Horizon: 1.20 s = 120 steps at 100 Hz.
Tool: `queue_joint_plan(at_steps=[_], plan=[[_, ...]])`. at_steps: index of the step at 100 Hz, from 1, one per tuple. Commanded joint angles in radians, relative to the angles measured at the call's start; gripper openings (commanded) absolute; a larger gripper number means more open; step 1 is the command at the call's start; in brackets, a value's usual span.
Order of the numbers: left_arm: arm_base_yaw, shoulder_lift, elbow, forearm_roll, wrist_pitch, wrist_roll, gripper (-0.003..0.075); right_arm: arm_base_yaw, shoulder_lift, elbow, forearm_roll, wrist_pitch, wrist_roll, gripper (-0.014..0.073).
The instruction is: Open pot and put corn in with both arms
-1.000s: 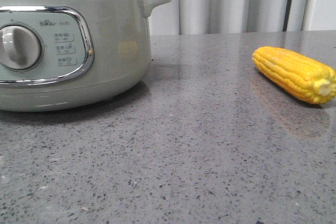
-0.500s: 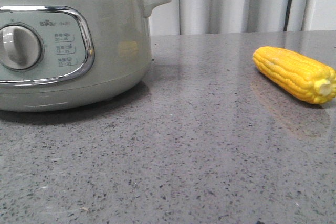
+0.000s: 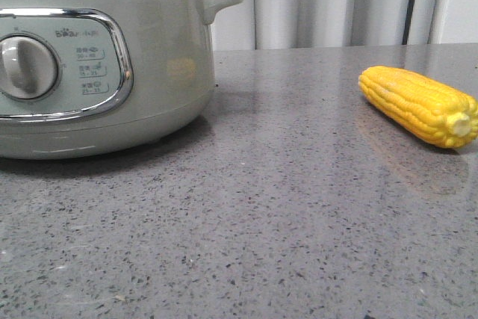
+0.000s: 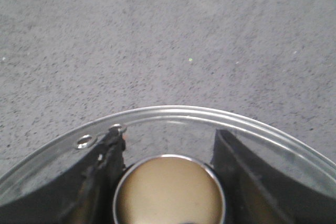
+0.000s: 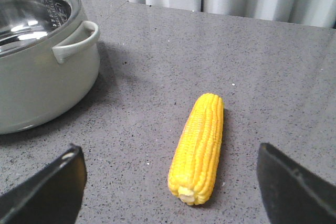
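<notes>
The pale grey-green pot [image 3: 149, 72] stands at the left of the front view, control panel and knob facing me. In the right wrist view the pot [image 5: 37, 77] has no lid and its steel inside shows. The yellow corn [image 3: 418, 104] lies on the counter at the right. My right gripper [image 5: 169, 156] is open above the corn [image 5: 199, 145], one finger on each side, apart from it. My left gripper [image 4: 169, 145] is shut on the round knob [image 4: 169, 195] of a glass lid [image 4: 178, 111], with grey counter seen beyond and through it. No gripper shows in the front view.
The speckled grey counter [image 3: 261, 222] runs across the front. Pale curtains [image 3: 328, 1] hang behind it. The pot's small side handle [image 5: 79, 43] sticks out toward the corn.
The pot has shifted very slightly to the left in the front view. The corn has not moved.
</notes>
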Motion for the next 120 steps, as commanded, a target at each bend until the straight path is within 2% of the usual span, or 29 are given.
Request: queue_joint_plan(at_steps=[1,8,25,35,51,65,92,107,120], plan=[[-0.005,-0.025,-0.006,0.002,-0.161,-0.002,0.0191,-0.008,0.010,-0.035,-0.006,-0.084,-0.004,0.0572],[-0.005,-0.023,0.011,0.004,-0.163,-0.002,0.0218,-0.008,0.010,-0.035,-0.006,-0.084,-0.004,0.0572],[-0.005,-0.018,0.029,0.002,-0.163,-0.002,0.0417,-0.008,0.010,-0.035,-0.006,-0.082,-0.004,0.0572],[-0.016,-0.034,0.026,0.002,-0.163,-0.008,0.0472,-0.008,0.030,-0.035,-0.006,-0.086,-0.004,0.0572],[-0.098,-0.133,-0.019,0.004,-0.159,-0.008,0.0474,-0.008,0.157,-0.069,0.005,-0.035,0.022,0.0572],[-0.158,-0.282,-0.084,0.004,-0.087,-0.008,0.0472,-0.008,0.357,-0.195,0.005,0.056,0.055,0.0572],[-0.274,-0.564,-0.173,0.004,0.026,-0.008,0.0472,-0.046,0.705,-0.412,-0.025,0.097,0.055,0.0571],[-0.304,-0.680,-0.173,0.004,0.060,-0.008,0.0472,-0.122,0.831,-0.432,-0.043,0.116,0.068,0.0543],[-0.304,-0.736,-0.173,0.004,0.078,-0.008,0.0472,-0.143,0.905,-0.432,-0.009,0.138,0.068,0.0506]])
